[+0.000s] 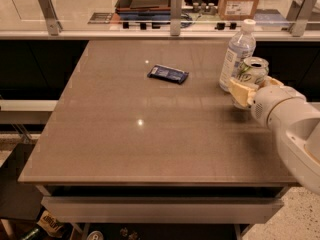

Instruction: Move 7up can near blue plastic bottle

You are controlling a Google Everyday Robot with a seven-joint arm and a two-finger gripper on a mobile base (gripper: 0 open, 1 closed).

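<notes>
At the right side of the worktop (150,134), the gripper (253,87) clasps the upright can (252,70), just beside the capped bottle (238,54). A dark packet (168,74) lies well apart.

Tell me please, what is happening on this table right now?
A robot arm reaches in from the right, and its gripper is at the small white and green can, near the right edge of the table. The can is right beside the tall water bottle; I cannot tell whether they touch. A flat dark blue packet lies apart from them, further left on the table.
</notes>
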